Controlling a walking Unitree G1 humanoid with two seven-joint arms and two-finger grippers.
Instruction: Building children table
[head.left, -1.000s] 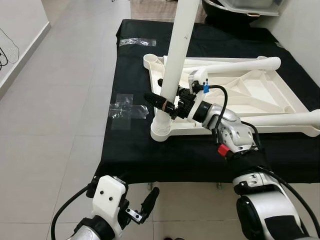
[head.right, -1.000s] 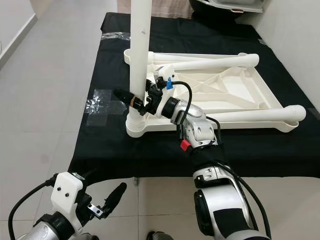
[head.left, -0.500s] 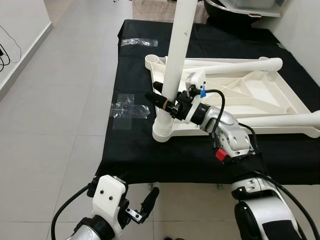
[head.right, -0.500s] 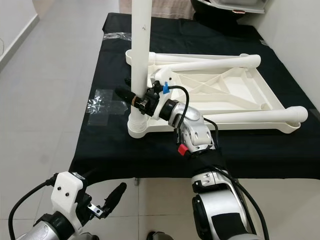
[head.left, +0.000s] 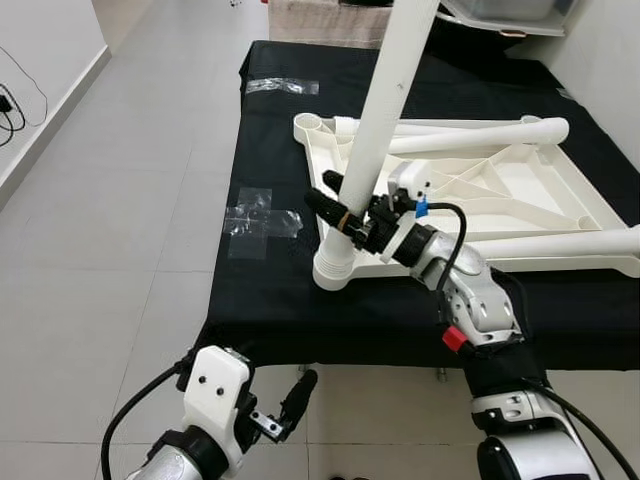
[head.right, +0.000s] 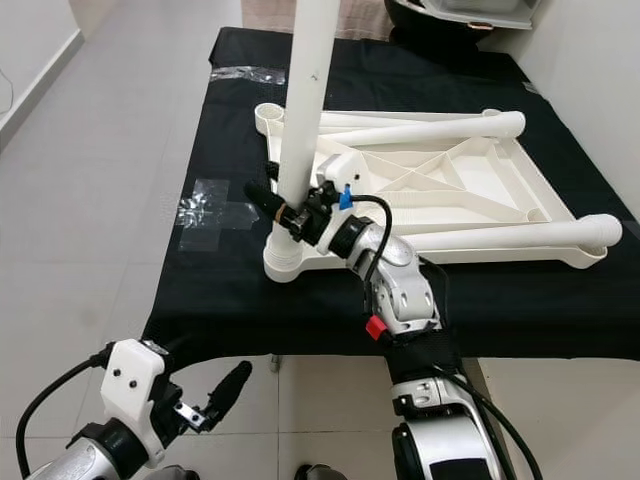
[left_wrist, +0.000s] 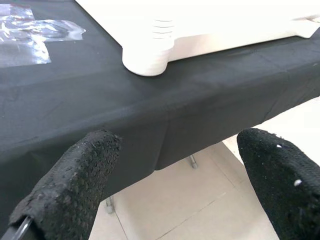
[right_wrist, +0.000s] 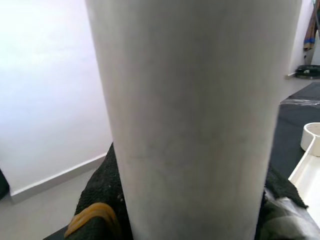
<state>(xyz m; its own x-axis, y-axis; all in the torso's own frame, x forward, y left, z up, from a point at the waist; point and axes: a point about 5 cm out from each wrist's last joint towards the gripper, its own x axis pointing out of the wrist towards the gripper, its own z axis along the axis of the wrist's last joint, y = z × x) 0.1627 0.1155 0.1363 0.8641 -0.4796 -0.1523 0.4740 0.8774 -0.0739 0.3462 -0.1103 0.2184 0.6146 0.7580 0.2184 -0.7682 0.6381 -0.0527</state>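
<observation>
Low at the left, below the counter's (head.left: 260, 300) near edge: left pincer (head.left: 285, 407), fingers spread wide on nothing, idle. At centre, right pincer (head.left: 342, 212) clamped round a white table leg (head.left: 385, 120), long axis near upright and tilted rightward at the top, foot in the corner socket (head.left: 335, 268) of the upturned tabletop (head.left: 500, 195). Right arm barely moved.

The leg (head.left: 385, 120) in the right gripper (head.left: 340, 207) looked smooth matt white plastic, like the tabletop (head.left: 520, 190). The cloth (head.left: 270, 270) beneath was matt black; fingertips (left_wrist: 75, 195) were rough, dotted rubber.
</observation>
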